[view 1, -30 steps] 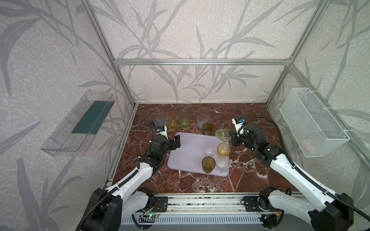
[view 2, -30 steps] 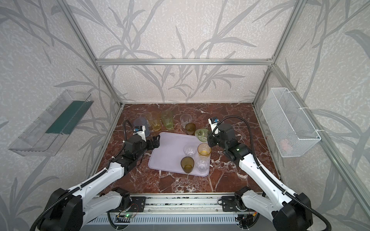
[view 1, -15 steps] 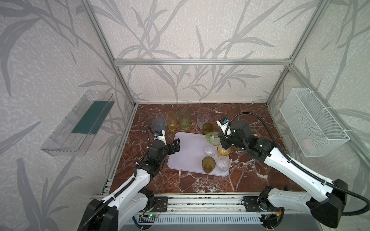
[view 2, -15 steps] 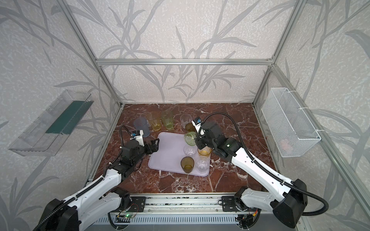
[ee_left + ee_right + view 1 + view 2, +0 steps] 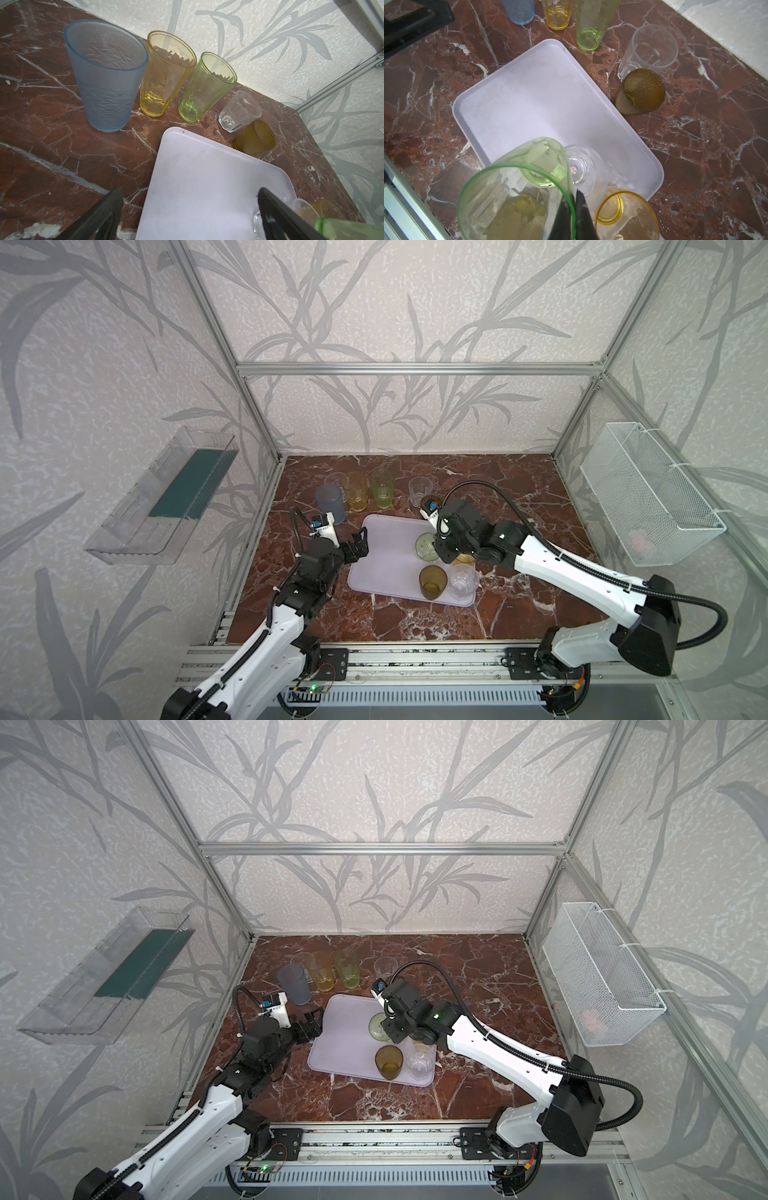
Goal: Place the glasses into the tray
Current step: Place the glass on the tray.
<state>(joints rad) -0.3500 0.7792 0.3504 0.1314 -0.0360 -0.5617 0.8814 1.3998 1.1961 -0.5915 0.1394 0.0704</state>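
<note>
My right gripper (image 5: 574,209) is shut on the rim of the short green glass (image 5: 517,187), which hangs tilted over the lavender tray (image 5: 386,556) in both top views. On the tray stand an amber-brown glass (image 5: 432,581), two clear ones (image 5: 463,580) and a yellow one (image 5: 623,212). My left gripper (image 5: 190,199) is open and empty over the tray's left edge. Behind the tray stand tall grey-blue (image 5: 106,83), yellow (image 5: 164,76) and pale-green (image 5: 205,87) glasses, a short clear one (image 5: 239,112) and a dotted amber one (image 5: 256,137).
The dark marble table (image 5: 519,489) is walled on three sides. A clear plastic shelf (image 5: 166,497) hangs on the left wall and a white wire basket (image 5: 648,497) on the right wall. A metal rail (image 5: 374,659) runs along the front edge.
My right arm has carried the green glass from beside the tray's far right corner leftward to above the tray. My left arm has drawn back a little, still open.
</note>
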